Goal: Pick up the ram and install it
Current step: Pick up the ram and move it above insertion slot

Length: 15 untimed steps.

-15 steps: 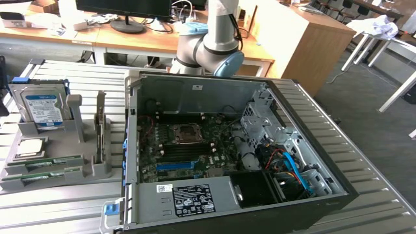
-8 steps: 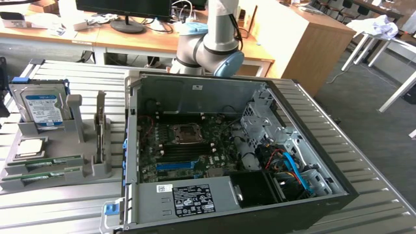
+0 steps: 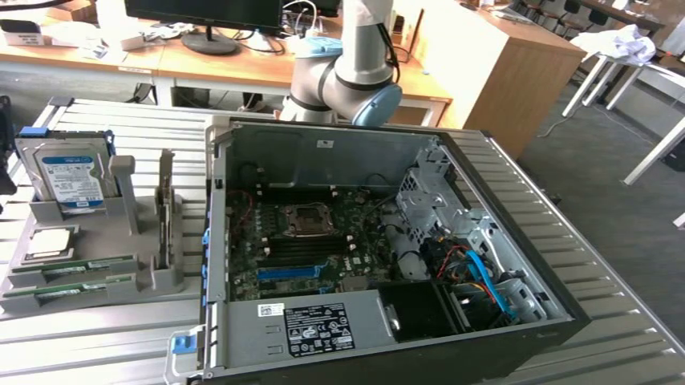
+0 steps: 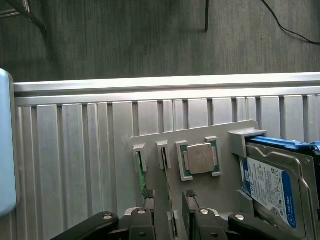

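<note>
Right, the ram (image 3: 80, 268) sits slotted in the grey holder (image 3: 150, 281), one of two sticks side by side, well below the gripper (image 4: 168, 196). Jaws stand part open, nothing in them. You want the fingers (image 4: 148, 193) straddling one stick's flat faces only, square to it, clear of the twin and the processor (image 4: 201, 159) just beyond. Wrist looks straight down at the holder; the arm (image 3: 354, 76) rises behind the PC case (image 3: 321, 156).

A grey carpeted floor (image 3: 599, 200) is stretching around the ribbed metal desk (image 3: 96, 337). Behind it, wooden tables (image 3: 246, 68) are carrying a dark monitor (image 3: 204, 12). A wooden cabinet (image 3: 514, 72) and white table legs (image 3: 655, 152) are standing toward the exterior view's right.
</note>
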Tool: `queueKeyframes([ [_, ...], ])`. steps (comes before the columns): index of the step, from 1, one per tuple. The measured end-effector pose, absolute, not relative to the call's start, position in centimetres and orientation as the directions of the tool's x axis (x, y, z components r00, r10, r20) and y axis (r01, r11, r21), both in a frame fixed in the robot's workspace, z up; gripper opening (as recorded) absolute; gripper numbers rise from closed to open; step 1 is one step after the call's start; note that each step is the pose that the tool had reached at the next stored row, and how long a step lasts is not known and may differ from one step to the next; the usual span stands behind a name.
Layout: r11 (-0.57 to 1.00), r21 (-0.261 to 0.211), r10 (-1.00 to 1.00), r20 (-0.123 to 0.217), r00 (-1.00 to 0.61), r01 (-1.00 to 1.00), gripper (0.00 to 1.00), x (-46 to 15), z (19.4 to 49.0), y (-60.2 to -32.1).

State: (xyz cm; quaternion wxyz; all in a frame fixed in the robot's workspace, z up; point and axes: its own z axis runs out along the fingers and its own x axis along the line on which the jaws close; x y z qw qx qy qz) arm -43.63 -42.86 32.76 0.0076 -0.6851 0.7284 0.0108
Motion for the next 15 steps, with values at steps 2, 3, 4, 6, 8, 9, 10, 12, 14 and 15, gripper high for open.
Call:
queueKeyframes([
  [2,0.061,0.005,-0.998,-0.026,-0.061,-0.998,0.36,-43.62,32.68,-42.90],
  [3,0.061,0.005,-0.998,-0.026,-0.061,-0.998,0.36,-43.61,32.64,-42.94],
  [4,0.061,0.005,-0.998,-0.026,-0.061,-0.998,0.36,-43.62,32.60,-42.96],
  [6,0.061,0.005,-0.998,-0.026,-0.061,-0.998,0.36,-43.62,32.52,-43.02],
  [8,0.061,0.005,-0.998,-0.026,-0.061,-0.998,0.36,-43.60,32.40,-43.05],
  [9,0.061,0.005,-0.998,-0.026,-0.061,-0.998,0.36,-43.56,32.35,-43.06],
  [10,0.061,0.005,-0.998,-0.026,-0.061,-0.998,0.36,-43.52,32.29,-43.07],
  [12,0.061,0.005,-0.998,-0.026,-0.061,-0.998,0.36,-43.44,32.16,-43.08],
  [14,0.061,0.005,-0.998,-0.026,-0.061,-0.998,0.36,-43.34,32.04,-43.10],
  [15,0.061,0.005,-0.998,-0.026,-0.061,-0.998,0.36,-43.28,31.97,-43.11],
])
